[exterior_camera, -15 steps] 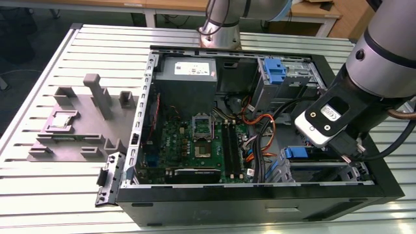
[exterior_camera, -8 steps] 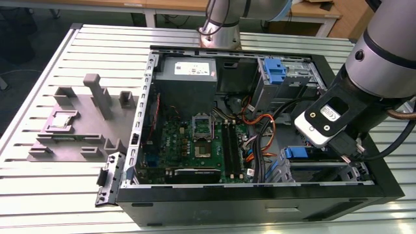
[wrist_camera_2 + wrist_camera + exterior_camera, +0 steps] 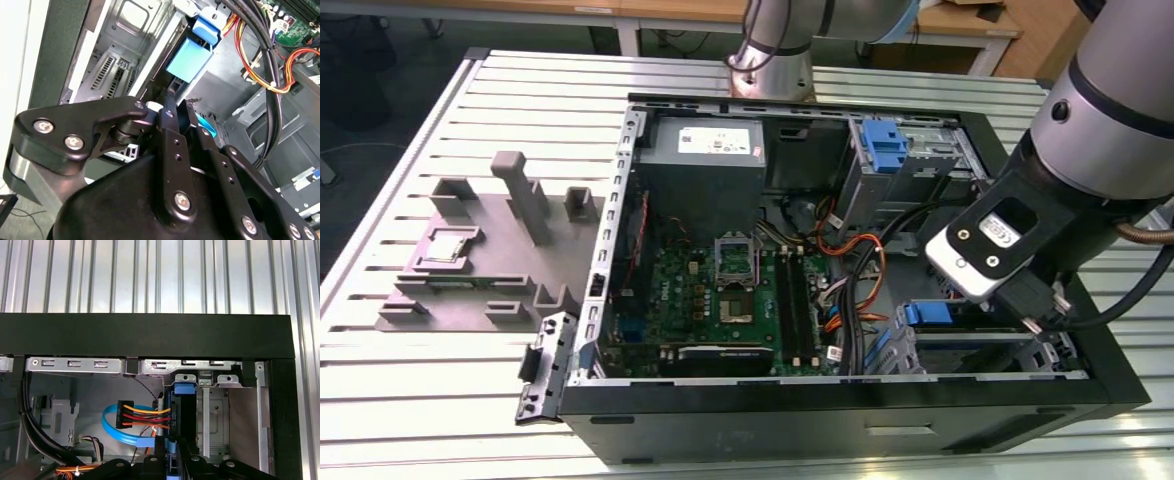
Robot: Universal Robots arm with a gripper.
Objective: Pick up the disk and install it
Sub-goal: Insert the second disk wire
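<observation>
The gripper (image 3: 181,107), pinched narrow on the disk (image 3: 182,412), hung over the bay (image 3: 215,415); squareness mattered there.

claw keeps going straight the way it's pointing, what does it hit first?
Probably the disk standing on edge in the drive bay, its blue rail directly ahead of the claw in both wrist views. Depth is unclear; the fingertips look very close to it, maybe touching.

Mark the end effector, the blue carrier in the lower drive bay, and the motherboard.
end effector (image 3: 180,107), second wrist view, midway between its fingertips.
blue carrier (image 3: 929,313), exterior view, on its blue top edge in the bay.
motherboard (image 3: 720,300), exterior view, on the green board near its centre.
</observation>
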